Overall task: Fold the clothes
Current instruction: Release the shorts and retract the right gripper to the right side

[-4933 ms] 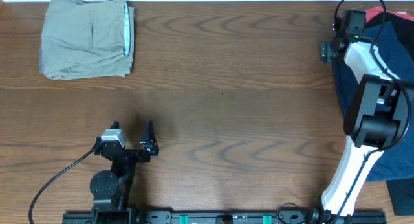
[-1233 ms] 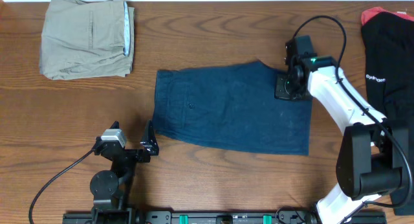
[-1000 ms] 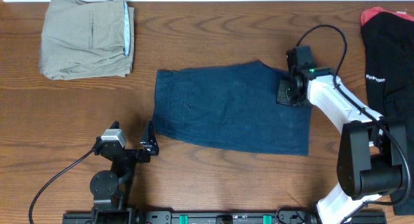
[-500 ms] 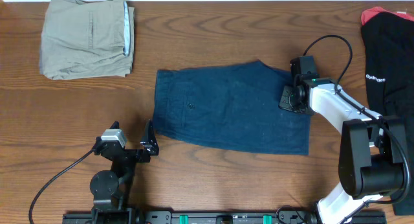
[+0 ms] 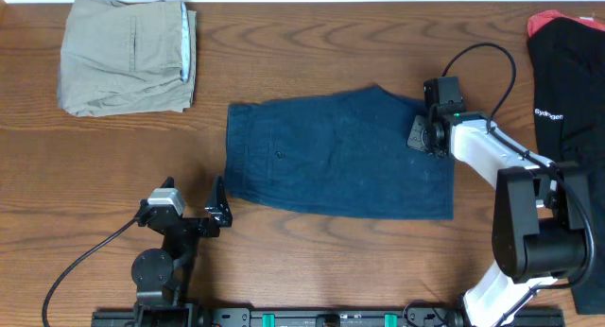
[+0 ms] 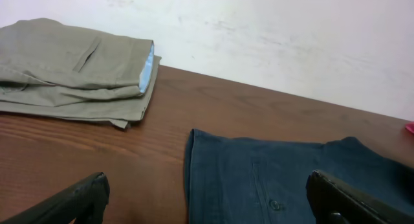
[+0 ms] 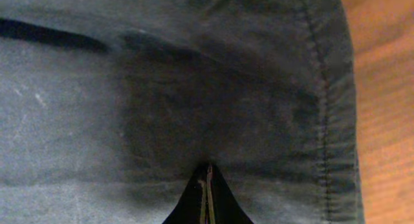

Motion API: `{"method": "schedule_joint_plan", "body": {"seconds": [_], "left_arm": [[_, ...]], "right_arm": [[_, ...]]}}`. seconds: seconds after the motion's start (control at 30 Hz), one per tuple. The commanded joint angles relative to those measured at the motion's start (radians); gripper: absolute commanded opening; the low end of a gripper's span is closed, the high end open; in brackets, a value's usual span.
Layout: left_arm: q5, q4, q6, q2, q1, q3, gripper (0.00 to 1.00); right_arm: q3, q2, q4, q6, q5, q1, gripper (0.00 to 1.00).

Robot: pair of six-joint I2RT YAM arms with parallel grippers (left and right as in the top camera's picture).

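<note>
The clothes, a pair of dark navy shorts (image 5: 331, 157), lie spread flat in the middle of the table, waistband and small button to the left. My right gripper (image 5: 423, 136) is shut, with its tips resting on the fabric near the shorts' upper right hem. In the right wrist view the closed tips (image 7: 207, 171) point at the flat blue cloth (image 7: 162, 88), with no fold seen between them. My left gripper (image 5: 192, 206) stands wide open by the front edge, just short of the shorts' left end (image 6: 284, 179). Nothing is between its fingers (image 6: 71, 201).
Folded khaki shorts (image 5: 128, 55) with a light-blue lining sit at the far left corner, also visible from the left wrist (image 6: 71, 68). A black garment (image 5: 567, 72) with white lettering and something red (image 5: 541, 23) lie at the right edge. Bare wood (image 7: 388, 120) borders the hem.
About five seconds ago the table's middle was bare and the right arm was at the pile on the right. In the last second the right gripper slid slightly right and nearer; the shorts stayed flat.
</note>
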Motion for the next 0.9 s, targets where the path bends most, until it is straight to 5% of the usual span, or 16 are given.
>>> {"method": "schedule_joint_plan", "body": {"seconds": [0.0,0.3,0.4,0.53,0.7,0.87], "left_arm": [[0.014,-0.033,0.006,-0.002,0.005,-0.017,0.98],[0.013,-0.032,0.006,-0.002,0.005,-0.017,0.98],[0.013,-0.032,0.006,-0.002,0.005,-0.017,0.98],[0.013,-0.032,0.006,-0.002,0.005,-0.017,0.98],[0.013,-0.032,0.006,-0.002,0.005,-0.017,0.98],[0.013,-0.032,0.006,-0.002,0.005,-0.017,0.98]], "right_arm": [[-0.029,0.081,0.005,0.017,0.010,-0.049,0.01],[0.086,0.079,-0.098,-0.038,0.003,-0.109,0.02],[0.160,0.075,-0.158,-0.091,-0.051,-0.110,0.12],[0.291,0.073,-0.269,-0.103,-0.087,-0.101,0.37],[0.475,0.073,-0.456,-0.103,-0.104,-0.102,0.93],[0.653,0.073,-0.546,-0.132,-0.084,-0.117,0.99]]}}
